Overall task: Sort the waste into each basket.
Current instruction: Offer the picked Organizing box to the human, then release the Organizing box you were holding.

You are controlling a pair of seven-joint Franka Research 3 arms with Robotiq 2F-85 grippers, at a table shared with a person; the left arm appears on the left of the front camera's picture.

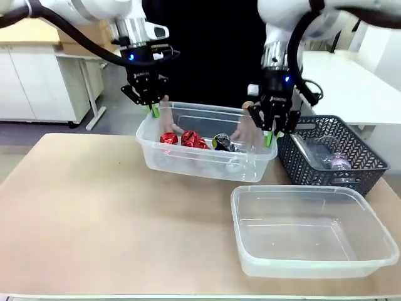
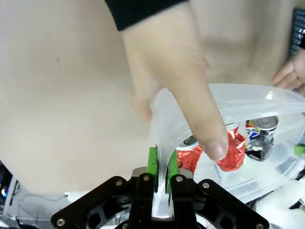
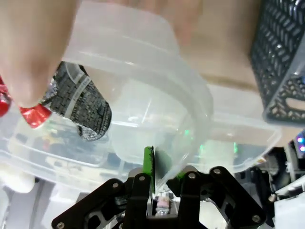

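Observation:
A clear tub (image 1: 183,164) holds crushed red cans (image 1: 188,139) and a dark can (image 1: 222,142). My left gripper (image 1: 152,108) is shut on its far left corner rim, and my right gripper (image 1: 270,135) is shut on its right corner rim. A person's hands (image 1: 245,130) also hold this tub from the far side. In the left wrist view the green pads (image 2: 152,162) pinch the tub's rim (image 2: 248,98) beside a person's thumb (image 2: 190,100), with red cans (image 2: 233,150) below. In the right wrist view my gripper (image 3: 159,169) clamps the tub wall (image 3: 143,62) near a black can (image 3: 86,109).
A second clear tub (image 1: 294,188) stands with nothing in it at the front right. A dark grey woven-pattern basket (image 1: 363,164) at the right holds a clear bottle (image 1: 329,155). The dark basket (image 3: 286,57) lies close to my right gripper. Bare tabletop (image 1: 94,213) spreads at the left.

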